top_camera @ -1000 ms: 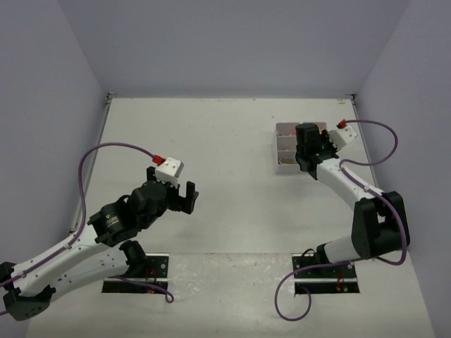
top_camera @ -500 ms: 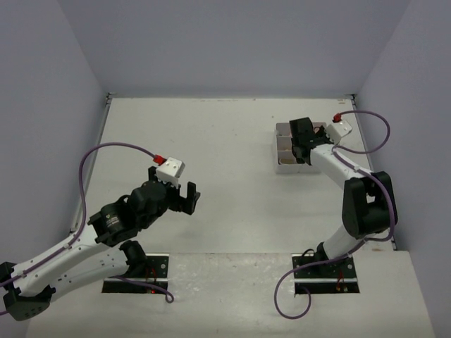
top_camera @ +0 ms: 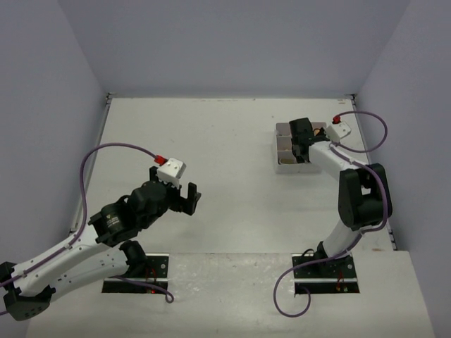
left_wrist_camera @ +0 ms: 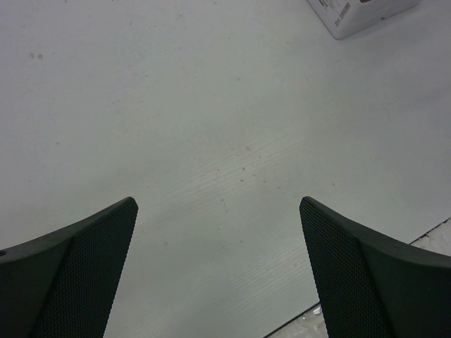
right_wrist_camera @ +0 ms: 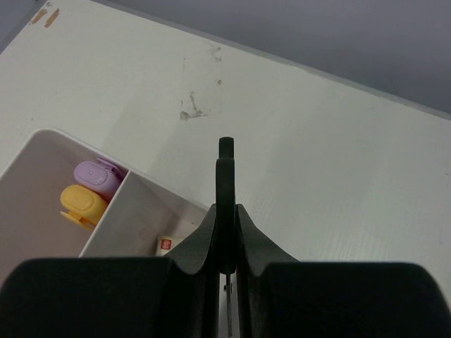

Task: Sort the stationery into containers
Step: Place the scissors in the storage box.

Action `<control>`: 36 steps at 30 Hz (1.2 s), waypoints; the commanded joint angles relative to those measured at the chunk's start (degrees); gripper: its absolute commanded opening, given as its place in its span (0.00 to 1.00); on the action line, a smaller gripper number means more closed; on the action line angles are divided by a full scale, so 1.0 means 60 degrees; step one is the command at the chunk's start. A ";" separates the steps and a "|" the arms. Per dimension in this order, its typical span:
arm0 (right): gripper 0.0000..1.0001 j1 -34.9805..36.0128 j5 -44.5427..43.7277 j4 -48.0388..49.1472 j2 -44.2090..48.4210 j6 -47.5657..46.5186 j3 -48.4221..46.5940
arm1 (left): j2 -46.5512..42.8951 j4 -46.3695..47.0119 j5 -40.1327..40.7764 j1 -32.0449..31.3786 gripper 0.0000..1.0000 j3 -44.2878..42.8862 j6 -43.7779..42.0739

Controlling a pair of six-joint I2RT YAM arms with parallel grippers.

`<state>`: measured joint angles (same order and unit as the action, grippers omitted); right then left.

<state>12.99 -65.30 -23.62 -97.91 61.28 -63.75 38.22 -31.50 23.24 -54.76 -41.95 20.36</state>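
My right gripper (top_camera: 301, 138) hangs over the white compartment box (top_camera: 280, 167) at the far right. In the right wrist view this gripper (right_wrist_camera: 225, 211) is shut on black-handled scissors (right_wrist_camera: 225, 165), seen edge on, handle up and blade pointing down into the box (right_wrist_camera: 42, 162). A lilac highlighter (right_wrist_camera: 99, 176) and a yellow one (right_wrist_camera: 81, 204) lie together in one compartment. A small white eraser (right_wrist_camera: 166, 243) with a red mark lies in the neighbouring one. My left gripper (top_camera: 184, 198) is open over bare table, far from the box, with nothing between its fingers (left_wrist_camera: 84, 267).
A corner of the white box (left_wrist_camera: 352, 14) shows at the top right of the left wrist view. Grey walls close the table on three sides. Cables loop beside both arms. The table's near edge (left_wrist_camera: 366, 282) shows at the bottom right of the left wrist view.
The right arm has lowered its gripper a little over the box, still shut on the scissors. The left arm has not moved.
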 commanded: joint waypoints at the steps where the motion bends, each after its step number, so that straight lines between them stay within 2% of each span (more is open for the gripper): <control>1: 0.00 -0.0049 -0.0462 -0.0027 -0.0117 0.0386 -0.0486 | 0.0017 0.0424 -0.0117 0.0009 1.00 0.0129 -0.0200; 7: 0.02 -0.0056 -0.0412 -0.0019 -0.0204 0.0218 -0.0623 | 0.0031 0.0460 -0.0196 0.0016 1.00 0.0150 -0.0215; 13: 0.13 -0.0056 -0.0367 -0.0030 -0.0217 0.0176 -0.0607 | -0.0018 0.0519 -0.0402 0.0016 1.00 0.0169 -0.0302; 16: 0.10 -0.0056 -0.0367 -0.0034 -0.0203 0.0188 -0.0595 | -0.0056 0.0534 -0.0419 0.0018 1.00 0.0180 -0.0317; 18: 0.04 -0.0056 -0.0367 -0.0024 -0.0190 0.0188 -0.0605 | -0.0056 0.0544 -0.0431 0.0020 1.00 0.0170 -0.0317; 36: 0.01 0.0011 -0.0510 -0.0034 -0.0228 0.0171 -0.0633 | 0.0067 0.0557 -0.0461 0.0016 1.00 0.0107 -0.0434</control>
<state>12.99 -65.09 -23.83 -99.04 60.45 -65.63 38.60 -30.79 21.00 -54.76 -41.34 19.50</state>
